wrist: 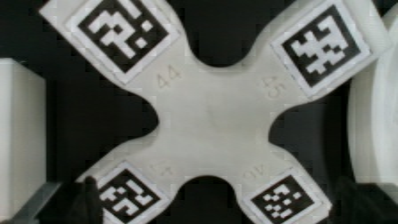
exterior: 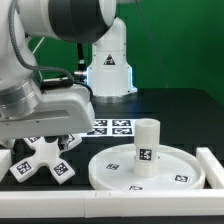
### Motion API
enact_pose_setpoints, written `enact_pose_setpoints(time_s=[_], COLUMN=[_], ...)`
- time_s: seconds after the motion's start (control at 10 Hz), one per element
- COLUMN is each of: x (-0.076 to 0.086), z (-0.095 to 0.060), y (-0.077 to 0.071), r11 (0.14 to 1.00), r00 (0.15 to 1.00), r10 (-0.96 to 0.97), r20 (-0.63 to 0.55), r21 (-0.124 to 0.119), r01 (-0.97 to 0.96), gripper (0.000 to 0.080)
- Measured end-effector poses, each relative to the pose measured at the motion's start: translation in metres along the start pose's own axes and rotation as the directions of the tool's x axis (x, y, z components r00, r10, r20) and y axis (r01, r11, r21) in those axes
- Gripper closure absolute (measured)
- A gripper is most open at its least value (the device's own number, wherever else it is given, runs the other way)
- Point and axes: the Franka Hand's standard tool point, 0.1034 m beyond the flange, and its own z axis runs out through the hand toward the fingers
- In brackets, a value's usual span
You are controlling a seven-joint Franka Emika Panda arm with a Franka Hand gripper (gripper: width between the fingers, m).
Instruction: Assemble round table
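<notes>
Ext cam sits low & close over the table (exterior: 175, 110), facing the arm's base (exterior: 108, 62). Wrist cam looks down at a slant, v close, on the X-shaped piece (wrist: 199, 110). Both views share that X-shaped piece (exterior: 40, 158).

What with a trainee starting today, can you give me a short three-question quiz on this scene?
1. True or false: the leg stands upright on the disc.
2. The claw hangs over: A the marker board, B the X-shaped piece, C the disc.
3. Fill in: the wrist view shows ___ tags on the X-shaped piece.
Key: 1 true; 2 B; 3 four.
</notes>
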Motion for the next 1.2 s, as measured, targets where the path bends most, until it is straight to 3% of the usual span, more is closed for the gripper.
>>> enact_pose_setpoints(time_s=[0.1,0.2,0.3,0.4,1.2], x=[-0.001,-0.007,-0.007,-0.003,-0.004], z=[0.001,0.005,0.008,0.011,0.016], y=[0.000,0.000,0.001,0.001,0.000], r11=[1.000,0.997,0.992,0.990,0.992], r00=[1.000,0.995,0.988,0.985,0.987], r10=[0.013,0.083,0.119,0.135,0.117], r20=[0.007,0.061,0.097,0.109,0.112], r21=[-0.001,-0.018,-0.056,-0.065,-0.063], r01=[-0.013,-0.082,-0.114,-0.129,-0.110], gripper=[0.0151,0.0151,0.0151,0.0151,0.0151])
